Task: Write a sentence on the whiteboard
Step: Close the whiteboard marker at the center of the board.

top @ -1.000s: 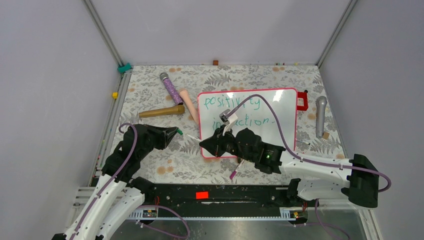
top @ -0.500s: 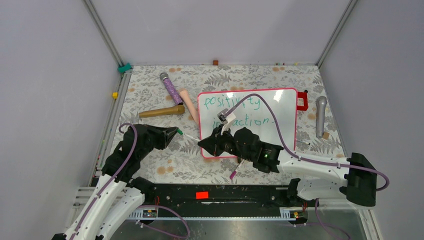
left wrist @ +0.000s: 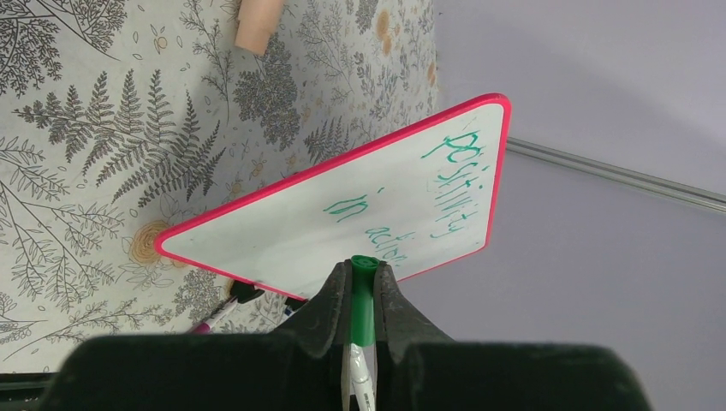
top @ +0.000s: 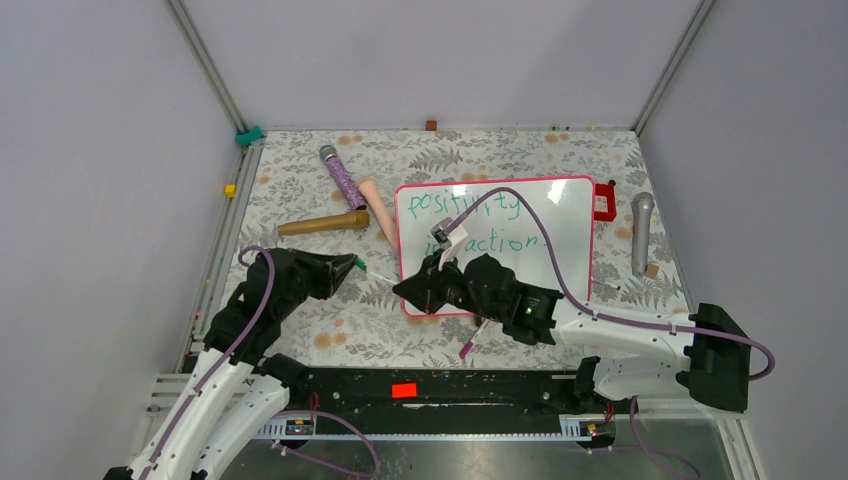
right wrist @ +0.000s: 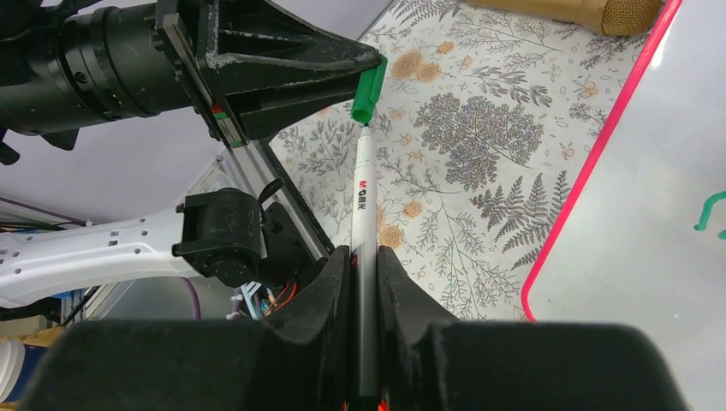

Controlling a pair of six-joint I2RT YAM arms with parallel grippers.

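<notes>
Just left of the glossy pink-framed whiteboard (top: pixel 566 268), the left gripper (left wrist: pixel 364 272) clamps the green plastic cap (left wrist: pixel 363 301) and the right gripper (right wrist: pixel 364 257) clamps the white marker barrel (right wrist: pixel 363 193) — aligned, seemingly for recapping, as the sentence looks complete.

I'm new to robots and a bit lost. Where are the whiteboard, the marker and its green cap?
whiteboard (top: pixel 570 210): top view, bare white upper right area.
marker (right wrist: pixel 363 205): right wrist view, white barrel.
green cap (right wrist: pixel 369 90): right wrist view, middle of cap.
</notes>
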